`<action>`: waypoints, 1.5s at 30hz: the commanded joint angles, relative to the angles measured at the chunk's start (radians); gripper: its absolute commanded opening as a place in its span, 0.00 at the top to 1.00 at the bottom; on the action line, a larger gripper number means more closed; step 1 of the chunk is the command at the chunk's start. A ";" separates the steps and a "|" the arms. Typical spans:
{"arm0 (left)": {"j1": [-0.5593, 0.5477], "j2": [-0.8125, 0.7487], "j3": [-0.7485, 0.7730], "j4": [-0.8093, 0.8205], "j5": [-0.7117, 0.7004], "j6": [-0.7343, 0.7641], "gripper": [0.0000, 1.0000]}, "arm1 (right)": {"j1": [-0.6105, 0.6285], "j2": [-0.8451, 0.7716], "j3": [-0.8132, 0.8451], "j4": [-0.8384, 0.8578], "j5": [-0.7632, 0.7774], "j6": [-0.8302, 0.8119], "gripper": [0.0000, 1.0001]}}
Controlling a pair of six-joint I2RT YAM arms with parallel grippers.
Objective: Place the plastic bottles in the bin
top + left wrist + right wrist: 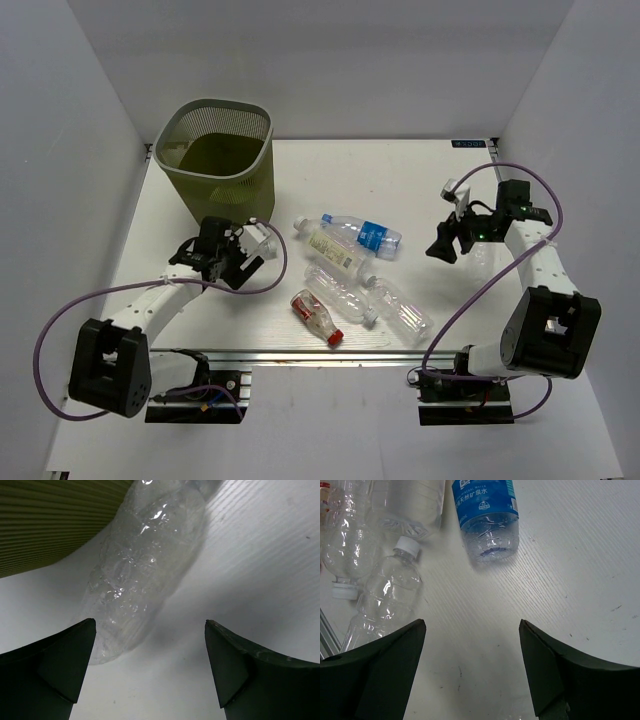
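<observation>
The olive-green mesh bin (215, 150) stands at the back left. My left gripper (243, 258) is open and empty just in front of it. A plain clear bottle (260, 232) lies by the bin's foot; in the left wrist view this bottle (140, 570) lies ahead of my open gripper (150, 645), toward the left finger, with the bin wall (45, 520) beside it. My right gripper (440, 247) is open and empty right of the bottle cluster. A blue-labelled bottle (365, 235), a cream-labelled one (335, 250), a red-capped one (317, 317) and two plain ones (345, 293) lie mid-table.
In the right wrist view the blue-labelled bottle (487, 515) lies ahead of my open gripper (472, 640), and a white-capped plain bottle (387, 600) lies by the left finger. The table's front rail (300, 355) runs just below the red-capped bottle. White walls enclose the table.
</observation>
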 commanded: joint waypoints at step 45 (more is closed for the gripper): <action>-0.090 -0.105 0.594 0.237 0.013 -0.619 0.73 | -0.057 -0.104 0.015 0.219 0.392 0.552 0.17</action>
